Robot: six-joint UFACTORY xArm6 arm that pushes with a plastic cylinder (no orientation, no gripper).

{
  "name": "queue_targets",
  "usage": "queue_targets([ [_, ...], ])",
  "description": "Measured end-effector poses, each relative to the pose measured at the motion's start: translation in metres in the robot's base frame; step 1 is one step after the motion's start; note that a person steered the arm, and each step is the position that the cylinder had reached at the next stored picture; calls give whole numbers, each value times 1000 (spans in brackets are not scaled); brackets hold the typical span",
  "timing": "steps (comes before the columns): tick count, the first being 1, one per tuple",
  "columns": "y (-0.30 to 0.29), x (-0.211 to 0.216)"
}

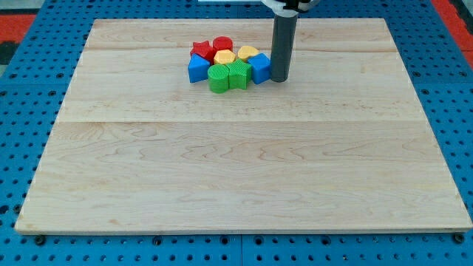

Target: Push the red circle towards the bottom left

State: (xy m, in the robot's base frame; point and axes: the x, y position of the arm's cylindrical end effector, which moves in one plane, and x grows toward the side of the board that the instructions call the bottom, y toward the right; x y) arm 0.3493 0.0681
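Note:
The red circle (222,43) sits at the top of a tight cluster of blocks near the board's top centre. Beside it on the left is a red star (202,50). Below are two yellow blocks (225,58) (247,52), a blue block (198,69) at the left, a blue cube (261,67) at the right, a green round block (219,77) and a green ridged block (238,74). My tip (279,79) stands just right of the blue cube, touching or nearly touching it, to the lower right of the red circle.
The wooden board (244,170) lies on a blue pegboard table (22,111). Red surfaces show at the top corners of the view.

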Motion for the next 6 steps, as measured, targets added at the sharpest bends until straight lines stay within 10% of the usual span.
queue_targets([
  [3,22,-62],
  [6,-118,-107],
])
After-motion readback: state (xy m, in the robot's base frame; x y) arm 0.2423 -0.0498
